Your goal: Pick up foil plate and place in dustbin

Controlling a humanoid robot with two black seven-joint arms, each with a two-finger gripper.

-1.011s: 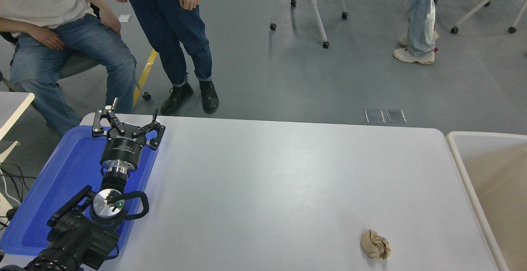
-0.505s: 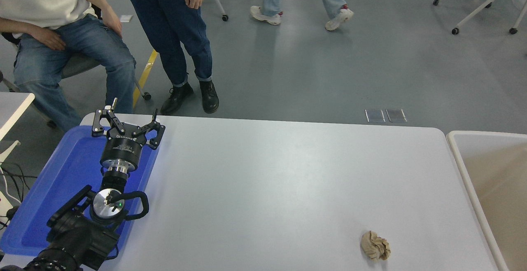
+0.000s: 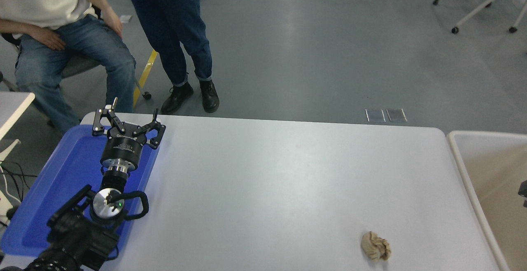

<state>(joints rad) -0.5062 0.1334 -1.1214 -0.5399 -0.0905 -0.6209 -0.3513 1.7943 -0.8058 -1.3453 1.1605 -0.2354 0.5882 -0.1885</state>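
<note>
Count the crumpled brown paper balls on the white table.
1: a small crumpled brown paper ball near the white table's front right corner. No others visible.

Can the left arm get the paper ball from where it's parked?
Doubtful. Nothing blocks it, but the left end effector is over the blue tray at far left, and the ball lies across the table near the dustbin.

A single head view is provided, taken from high on the robot's side and directed forward and down. The white table (image 3: 288, 188) is seen at moderate range, with grey floor beyond. The dustbin (image 3: 461, 155) is cut by the right edge; a dark part there possibly belongs to the right arm.
</note>
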